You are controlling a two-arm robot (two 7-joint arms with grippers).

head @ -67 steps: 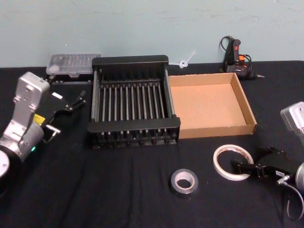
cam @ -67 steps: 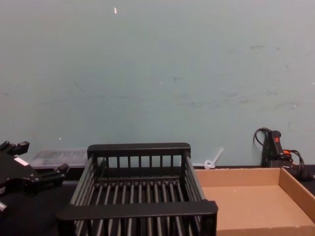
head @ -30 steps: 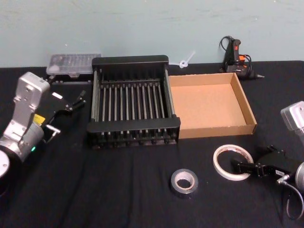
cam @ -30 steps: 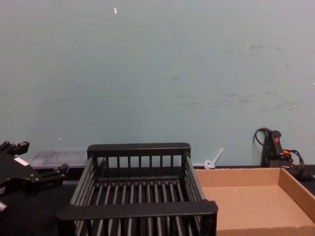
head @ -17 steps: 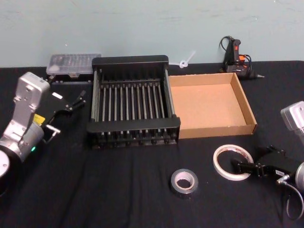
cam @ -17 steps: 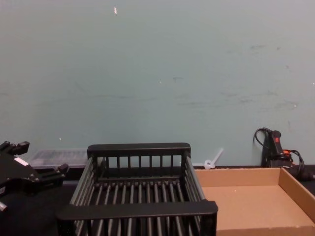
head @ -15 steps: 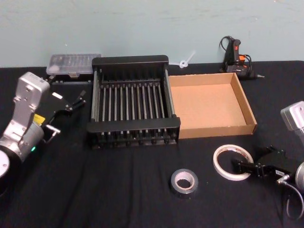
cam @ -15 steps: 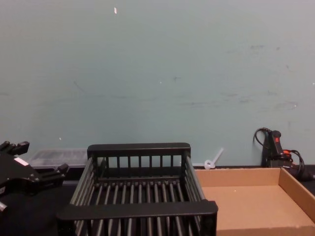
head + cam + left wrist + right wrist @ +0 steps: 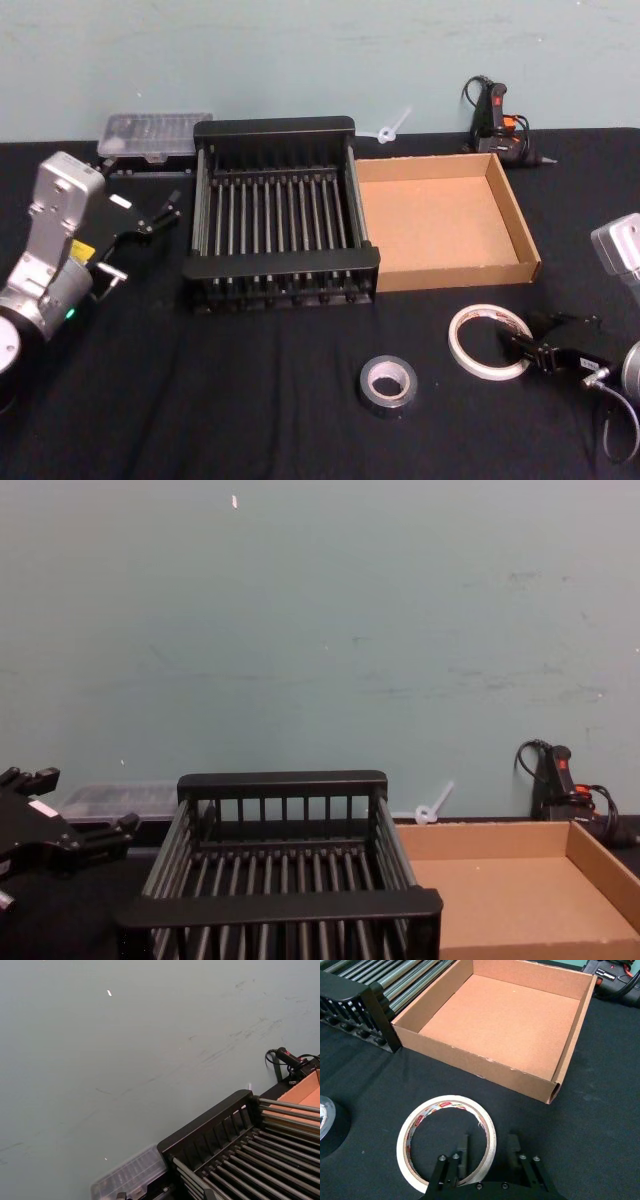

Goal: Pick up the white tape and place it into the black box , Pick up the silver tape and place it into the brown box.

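Observation:
The white tape (image 9: pixel 488 341) lies flat on the black cloth at the front right, with red print on its inner wall. My right gripper (image 9: pixel 520 345) is closing at the roll's right edge. In the right wrist view one finger (image 9: pixel 462 1152) sits inside the ring and the other (image 9: pixel 514 1147) outside its wall. The silver tape (image 9: pixel 388 384) lies flat to the left of the white roll. The black box (image 9: pixel 280 225) and the brown box (image 9: pixel 512 215) stand side by side further back, with nothing inside. My left gripper (image 9: pixel 172 205) is parked open, left of the black box.
A clear plastic case (image 9: pixel 155 135) lies behind the black box's left corner. A glue gun (image 9: pixel 497 125) with its cord lies behind the brown box. A white zip tie (image 9: pixel 392 128) rests by the back wall. Black cloth covers the table.
My right gripper has started to close at the white tape's edge. Both tapes, both boxes and the left arm have stayed put.

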